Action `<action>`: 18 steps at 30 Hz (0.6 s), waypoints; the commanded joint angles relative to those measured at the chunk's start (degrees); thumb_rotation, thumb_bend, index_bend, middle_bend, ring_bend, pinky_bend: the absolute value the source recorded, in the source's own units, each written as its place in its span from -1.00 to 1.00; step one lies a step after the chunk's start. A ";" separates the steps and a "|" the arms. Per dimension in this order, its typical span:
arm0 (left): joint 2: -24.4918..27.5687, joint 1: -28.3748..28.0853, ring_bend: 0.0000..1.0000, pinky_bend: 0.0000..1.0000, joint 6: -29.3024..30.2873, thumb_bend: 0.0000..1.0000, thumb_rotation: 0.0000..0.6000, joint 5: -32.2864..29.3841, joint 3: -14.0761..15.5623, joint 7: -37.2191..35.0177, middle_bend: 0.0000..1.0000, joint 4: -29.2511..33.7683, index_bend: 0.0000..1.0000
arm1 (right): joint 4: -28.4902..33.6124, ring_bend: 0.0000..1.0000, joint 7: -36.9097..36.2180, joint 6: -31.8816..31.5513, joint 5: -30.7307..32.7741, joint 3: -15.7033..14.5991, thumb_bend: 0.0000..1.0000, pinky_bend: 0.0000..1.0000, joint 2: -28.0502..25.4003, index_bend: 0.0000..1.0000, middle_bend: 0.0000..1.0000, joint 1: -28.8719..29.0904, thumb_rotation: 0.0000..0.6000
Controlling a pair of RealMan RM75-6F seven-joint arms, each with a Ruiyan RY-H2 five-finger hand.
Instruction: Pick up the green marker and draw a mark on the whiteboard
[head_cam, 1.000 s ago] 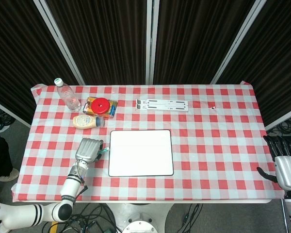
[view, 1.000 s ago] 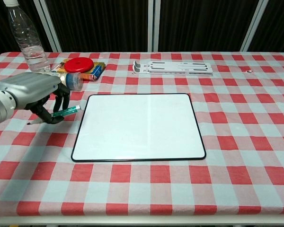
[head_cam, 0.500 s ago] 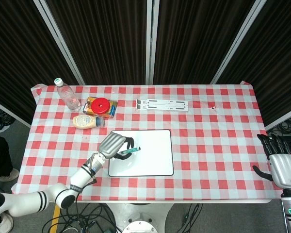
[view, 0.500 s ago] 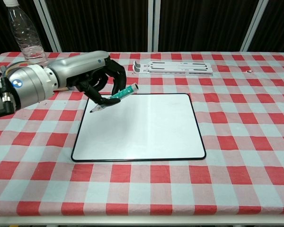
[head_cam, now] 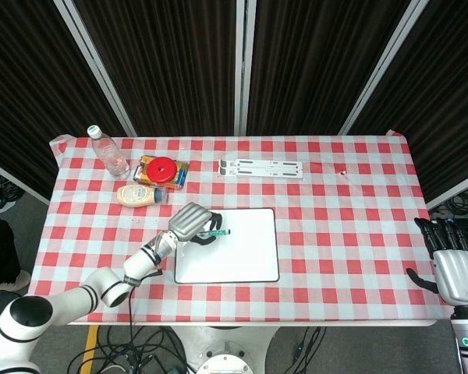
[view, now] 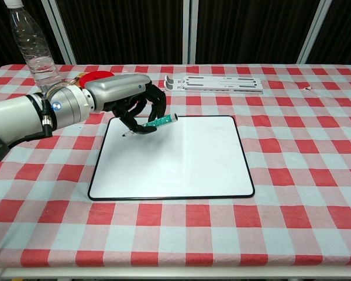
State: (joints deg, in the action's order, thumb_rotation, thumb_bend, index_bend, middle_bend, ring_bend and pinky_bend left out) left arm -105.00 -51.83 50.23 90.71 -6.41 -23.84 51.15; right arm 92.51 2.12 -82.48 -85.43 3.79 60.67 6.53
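Note:
My left hand grips the green marker over the far left part of the whiteboard. The marker lies nearly flat, its dark tip pointing left and down at the board near the far left corner; whether the tip touches the board I cannot tell. The board's surface shows no mark. My right hand hangs off the table's right edge in the head view, fingers apart and holding nothing.
At the back left stand a water bottle, a lying mayonnaise bottle, and a red lid on a box. A white slotted rack lies beyond the whiteboard.
My left hand carried the marker it already held from above the cloth left of the board to the right over the board, then moved it toward the far left corner with the tip lowered.

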 commanded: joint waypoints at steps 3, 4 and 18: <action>-3.33 -0.38 0.45 0.72 2.23 -0.03 1.00 0.62 1.53 -6.59 0.13 -5.37 0.09 | 0.74 -1.00 0.88 0.23 0.25 0.05 -0.80 -1.00 0.01 -1.00 -0.78 0.07 1.00; -3.70 -0.40 0.45 0.72 2.44 -0.03 1.00 0.69 1.72 -7.14 0.13 -6.07 0.09 | 0.84 -1.00 1.00 0.28 0.30 0.05 -0.80 -1.00 0.04 -1.00 -0.78 0.09 1.00; -8.37 -0.47 0.45 0.72 3.23 -0.02 1.00 -0.12 3.02 -11.10 0.13 -12.54 0.09 | 1.52 -1.00 1.98 0.54 0.71 0.01 -0.80 -1.00 -0.08 -1.00 -0.78 0.04 1.00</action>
State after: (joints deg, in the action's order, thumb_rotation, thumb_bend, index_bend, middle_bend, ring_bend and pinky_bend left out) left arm -113.15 -52.23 53.57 90.76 -3.39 -34.88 38.72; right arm 94.01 4.09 -81.94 -84.71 3.81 60.59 6.57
